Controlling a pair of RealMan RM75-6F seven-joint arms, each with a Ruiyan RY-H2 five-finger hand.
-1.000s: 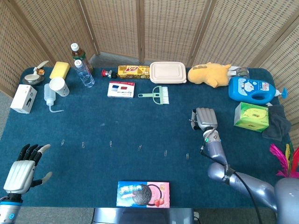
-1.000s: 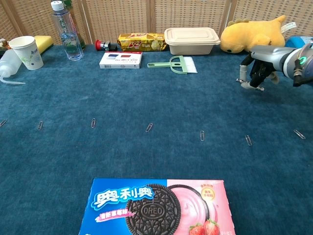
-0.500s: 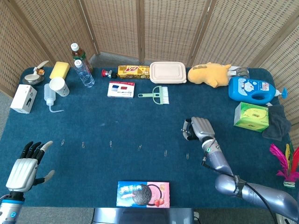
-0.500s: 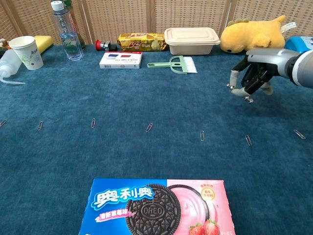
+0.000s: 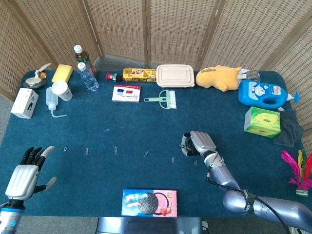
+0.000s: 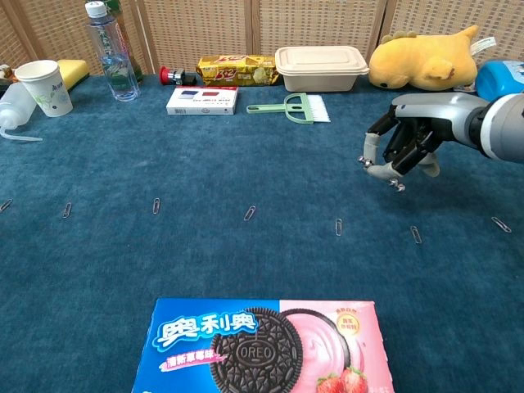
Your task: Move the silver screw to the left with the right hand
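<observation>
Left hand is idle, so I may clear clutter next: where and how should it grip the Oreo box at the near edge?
Take the Oreo box across its short width, coming straight down from above. It lies flat and face up on the table; the left hand would approach from its left end.

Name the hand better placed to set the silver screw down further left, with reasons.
Right. The right hand holds the silver screw just above the cloth; the left hand sits open at the table's near-left corner.
</observation>
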